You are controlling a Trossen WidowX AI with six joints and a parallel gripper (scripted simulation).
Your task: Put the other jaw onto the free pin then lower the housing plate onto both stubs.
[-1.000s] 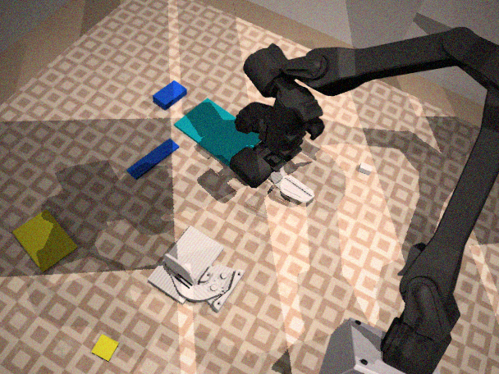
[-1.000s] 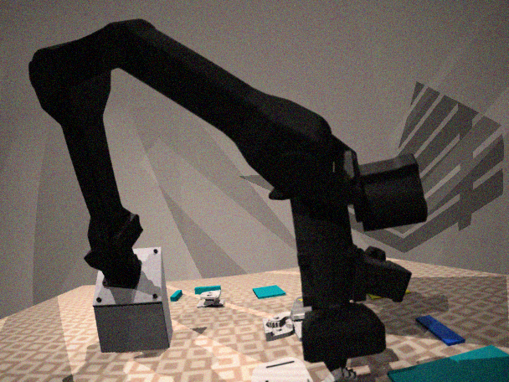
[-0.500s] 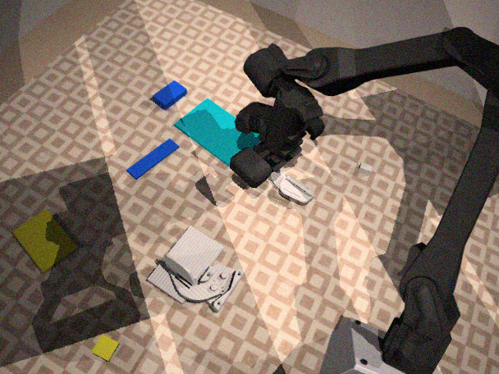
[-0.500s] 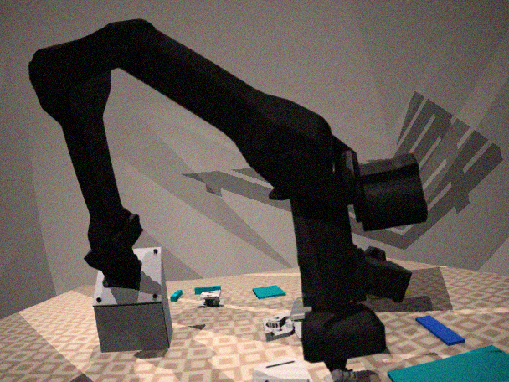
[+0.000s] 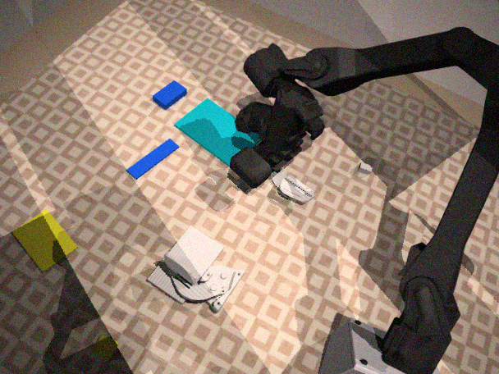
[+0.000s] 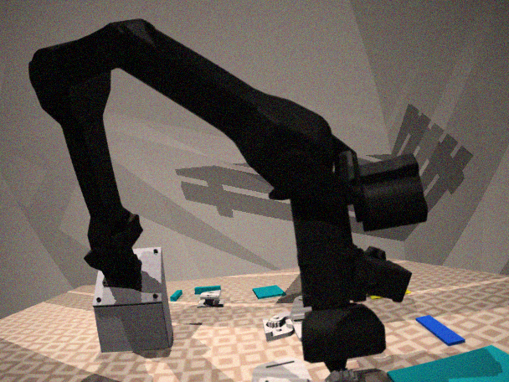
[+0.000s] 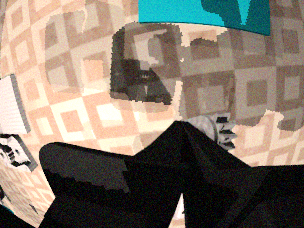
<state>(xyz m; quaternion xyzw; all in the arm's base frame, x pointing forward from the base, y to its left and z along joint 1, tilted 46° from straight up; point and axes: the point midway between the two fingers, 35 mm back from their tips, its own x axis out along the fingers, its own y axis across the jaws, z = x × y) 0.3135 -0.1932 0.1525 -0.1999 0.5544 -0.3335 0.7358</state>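
Note:
My gripper (image 5: 280, 161) (image 6: 337, 369) (image 7: 179, 128) points down with its fingers together, and nothing shows between them. A loose white jaw (image 5: 296, 191) (image 6: 280, 373) lies at the fingertips; its toothed end (image 6: 344, 376) (image 7: 212, 127) shows just beyond them. Whether the fingers touch it is hidden. The white base (image 5: 223, 280) (image 6: 278, 329) (image 7: 21, 152) stands apart from the gripper, with gear teeth and studs on it. A thick ribbed white piece (image 5: 197, 248) (image 7: 14, 107) sits over its rear part. I cannot tell for certain which white piece is the housing plate.
A teal sheet (image 5: 207, 112) (image 6: 452, 366) (image 7: 175, 11) lies beside the gripper. Two blue blocks (image 5: 169, 94) (image 5: 153, 158) and a yellow sheet (image 5: 37, 238) lie farther left. A small pale block (image 5: 364, 168) lies right of the jaw. Another white piece (image 6: 211, 297) lies far back.

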